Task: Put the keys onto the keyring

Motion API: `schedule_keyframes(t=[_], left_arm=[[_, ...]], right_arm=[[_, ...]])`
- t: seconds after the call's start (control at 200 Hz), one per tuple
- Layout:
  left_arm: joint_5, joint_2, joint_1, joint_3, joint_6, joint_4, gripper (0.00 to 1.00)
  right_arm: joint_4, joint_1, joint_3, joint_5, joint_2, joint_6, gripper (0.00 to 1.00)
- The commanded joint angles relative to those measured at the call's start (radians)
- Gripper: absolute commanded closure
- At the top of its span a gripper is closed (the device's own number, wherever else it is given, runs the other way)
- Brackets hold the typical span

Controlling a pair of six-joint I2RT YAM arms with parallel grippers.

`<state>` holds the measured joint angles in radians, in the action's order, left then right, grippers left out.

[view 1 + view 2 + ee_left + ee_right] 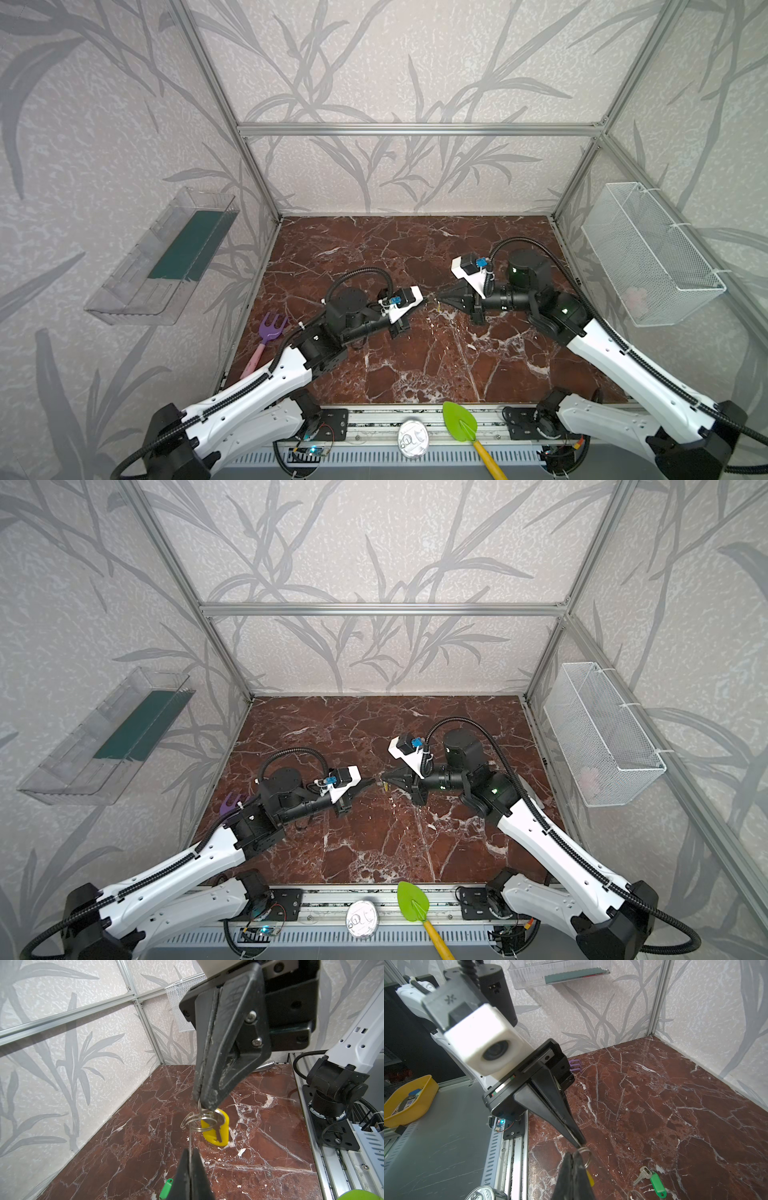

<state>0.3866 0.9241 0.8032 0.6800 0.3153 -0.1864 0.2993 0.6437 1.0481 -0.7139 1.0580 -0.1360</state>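
The keyring point(192, 1119) is being pinched tight by the left gripper point(190, 1154), held up over the table point(270, 1147). The yellow-tag key point(218, 1133) is being gripped at its top by the clenched right gripper point(204, 1103), hanging straight, tip pointing down.

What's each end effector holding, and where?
Left end effector pinches the wire keyring by its rim, edge-on; right end effector pinches the small ring of the yellow-tagged key. Green-tagged key lies loose.
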Motion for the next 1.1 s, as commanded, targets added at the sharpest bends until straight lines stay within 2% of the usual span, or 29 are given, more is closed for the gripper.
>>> schedule_keyframes(t=[0.0, 0.23, 0.51, 0.88, 1.095], left_arm=[[-0.011, -0.017, -0.002, 0.006, 0.028, 0.008, 1.0], [-0.019, -0.03, -0.004, -0.012, 0.036, 0.01, 1.0], [-0.063, -0.039, -0.008, -0.046, 0.039, -0.021, 1.0], [-0.1, -0.036, -0.008, -0.045, 0.018, -0.037, 0.82], [-0.094, -0.039, -0.007, -0.062, -0.036, -0.075, 0.77]], right_arm=[[0.098, 0.005, 0.082, 0.004, 0.014, -0.077, 1.0], [0.283, 0.005, 0.199, -0.015, 0.09, -0.127, 1.0], [0.409, 0.005, 0.287, 0.008, 0.102, -0.096, 1.0], [0.407, 0.005, 0.326, 0.024, 0.117, 0.009, 1.0], [0.409, 0.005, 0.345, 0.065, 0.135, 0.071, 1.0]])
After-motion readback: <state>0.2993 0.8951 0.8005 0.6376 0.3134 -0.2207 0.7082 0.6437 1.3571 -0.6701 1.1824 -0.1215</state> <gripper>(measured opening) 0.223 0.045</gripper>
